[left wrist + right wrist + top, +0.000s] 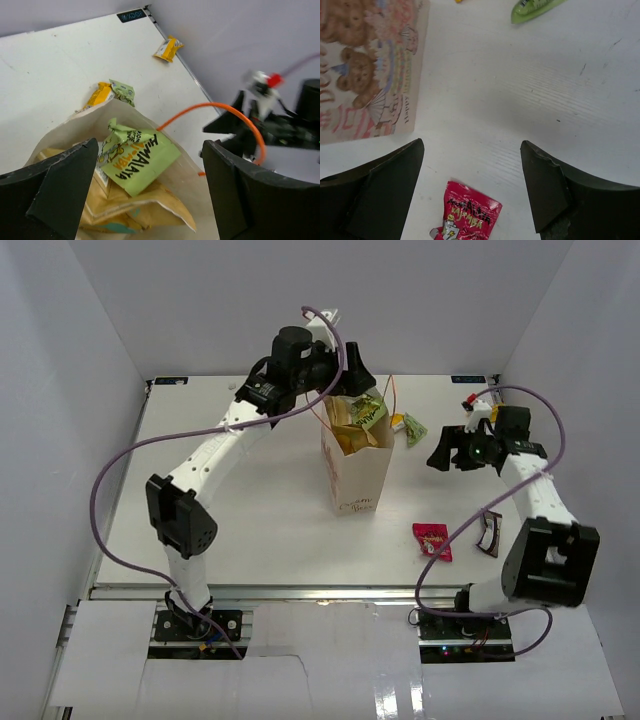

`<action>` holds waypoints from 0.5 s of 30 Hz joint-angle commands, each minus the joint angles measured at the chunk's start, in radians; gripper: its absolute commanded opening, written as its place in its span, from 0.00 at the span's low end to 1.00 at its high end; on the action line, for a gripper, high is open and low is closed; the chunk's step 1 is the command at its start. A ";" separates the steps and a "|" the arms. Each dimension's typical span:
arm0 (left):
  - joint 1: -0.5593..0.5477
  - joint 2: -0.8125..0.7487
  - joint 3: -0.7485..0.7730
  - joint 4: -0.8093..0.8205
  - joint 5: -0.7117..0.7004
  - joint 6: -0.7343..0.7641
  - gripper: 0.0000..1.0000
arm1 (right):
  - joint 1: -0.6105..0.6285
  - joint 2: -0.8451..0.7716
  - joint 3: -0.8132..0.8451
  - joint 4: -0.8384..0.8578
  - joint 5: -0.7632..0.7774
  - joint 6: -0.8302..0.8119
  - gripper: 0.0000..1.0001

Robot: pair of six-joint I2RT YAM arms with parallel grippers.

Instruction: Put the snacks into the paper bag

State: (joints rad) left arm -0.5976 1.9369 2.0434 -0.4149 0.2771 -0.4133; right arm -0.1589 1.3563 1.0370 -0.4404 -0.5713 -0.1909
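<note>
Nearest, on the right side of the desk (260, 510), a pink-red packet (465, 216) lies flat, with a dark brown-and-white packet (489, 534) just to its right, beside the right arm. The right end effector (470, 150) hangs above the desk just beyond the pink-red packet, its fingers spread wide and holding nothing; in its wrist view the packet shows low in the gap between them, untouched. Farther in, at mid-desk, the paper bag (357, 468) stands upright with its mouth open. The left end effector (150, 150) hovers directly over that mouth, fingers wide apart and empty. Below it, inside the bag, a green packet (137, 157) rests on top of the yellow-and-teal chip bag (135, 210), and an orange cord handle (215, 112) arches off the bag's right rim. Just past the bag, a small yellow packet (101, 93) and a small green packet (123, 91) lie touching on the desk. Another yellow packet (168, 48) sits at the far right edge.
</note>
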 commanded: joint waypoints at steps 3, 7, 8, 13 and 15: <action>-0.002 -0.340 -0.223 0.028 -0.051 0.106 0.98 | 0.154 0.234 0.210 0.127 0.249 0.125 0.89; -0.001 -0.583 -0.514 0.041 -0.140 0.094 0.98 | 0.245 0.461 0.377 0.123 0.374 0.039 0.91; -0.001 -0.633 -0.573 0.041 -0.192 0.084 0.98 | 0.249 0.504 0.459 0.115 0.393 0.033 0.90; 0.004 -0.964 -0.877 0.004 -0.338 -0.033 0.98 | 0.251 0.737 0.681 0.075 0.516 0.021 0.88; 0.005 -1.044 -0.986 -0.024 -0.386 -0.068 0.98 | 0.251 0.777 0.737 0.072 0.508 0.008 0.87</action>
State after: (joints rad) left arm -0.5976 0.9604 1.1618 -0.3874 0.0181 -0.4076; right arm 0.1089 2.0956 1.6943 -0.3576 -0.1394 -0.1528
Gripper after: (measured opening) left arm 0.979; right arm 0.873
